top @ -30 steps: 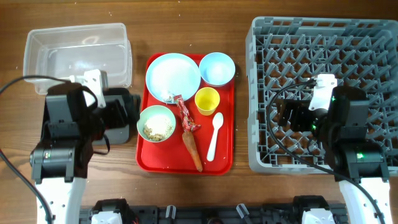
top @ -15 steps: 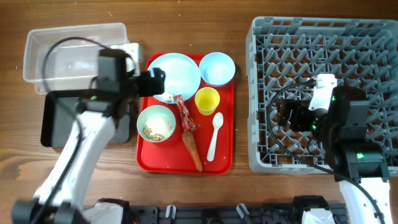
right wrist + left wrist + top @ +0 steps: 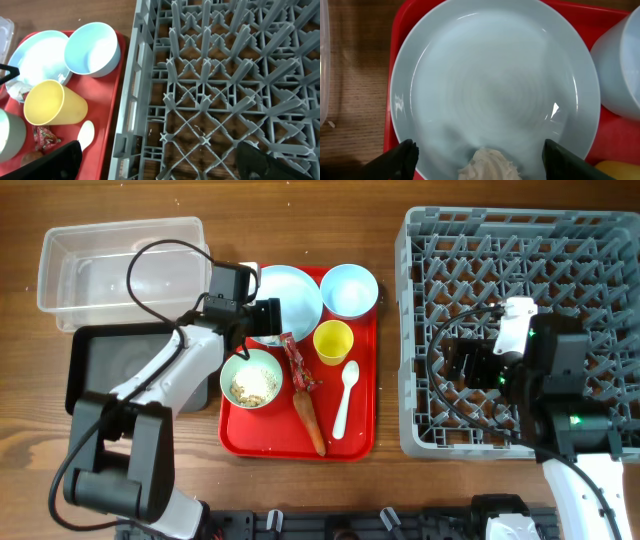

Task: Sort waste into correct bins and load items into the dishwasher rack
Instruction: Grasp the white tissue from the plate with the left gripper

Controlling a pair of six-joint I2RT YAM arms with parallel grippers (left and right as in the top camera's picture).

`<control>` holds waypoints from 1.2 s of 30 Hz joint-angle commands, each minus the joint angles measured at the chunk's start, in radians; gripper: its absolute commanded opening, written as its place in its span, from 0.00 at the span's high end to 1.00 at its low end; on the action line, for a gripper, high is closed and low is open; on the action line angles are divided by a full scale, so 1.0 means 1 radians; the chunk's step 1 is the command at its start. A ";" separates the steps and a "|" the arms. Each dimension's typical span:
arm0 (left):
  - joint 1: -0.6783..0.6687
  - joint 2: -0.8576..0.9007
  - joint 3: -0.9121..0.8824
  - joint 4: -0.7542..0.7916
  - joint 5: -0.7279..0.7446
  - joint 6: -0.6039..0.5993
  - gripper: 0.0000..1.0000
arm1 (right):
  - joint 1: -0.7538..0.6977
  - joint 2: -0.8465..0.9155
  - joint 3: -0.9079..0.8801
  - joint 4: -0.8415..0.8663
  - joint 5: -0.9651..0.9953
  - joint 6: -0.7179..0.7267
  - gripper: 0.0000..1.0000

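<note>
Now your left gripper (image 3: 482, 152) has swung off the shallow black rectangular tray (image 3: 105, 370), where it sat 1 second ago, and hangs low over the pale blue-white round plate (image 3: 495, 85). Its 2 fingers (image 3: 406, 156) are spread wide and grip nothing, with the small white crumpled scrap (image 3: 487, 162) lying between them at the plate's near rim. That reads as the approach finished and the pinch on the first piece of waste not yet made. Your right gripper (image 3: 160, 167) has not moved; it waits released and empty above the large grey plastic pegged rack (image 3: 225, 75). Mind the edges: the mint-green bowl (image 3: 252, 378) and the red-and-white twisted candy wrapper (image 3: 298, 365) lie just beside that rim, and the yellow cup (image 3: 333, 340) stands near. After the lift, the way back looks open, over the lip of the flat red serving tray (image 3: 240, 435) to the uncovered black tray or the clear rectangular plastic tub (image 3: 120, 260) behind it.
</note>
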State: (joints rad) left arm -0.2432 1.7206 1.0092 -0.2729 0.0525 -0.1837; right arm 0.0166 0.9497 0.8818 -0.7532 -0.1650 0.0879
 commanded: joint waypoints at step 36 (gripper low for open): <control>-0.046 0.003 0.013 -0.011 -0.107 -0.004 0.82 | -0.003 0.029 0.022 0.004 -0.021 -0.006 0.00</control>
State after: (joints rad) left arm -0.2890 1.7695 1.0092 -0.3058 -0.0296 -0.1890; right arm 0.0166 0.9764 0.8818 -0.7532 -0.1650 0.0879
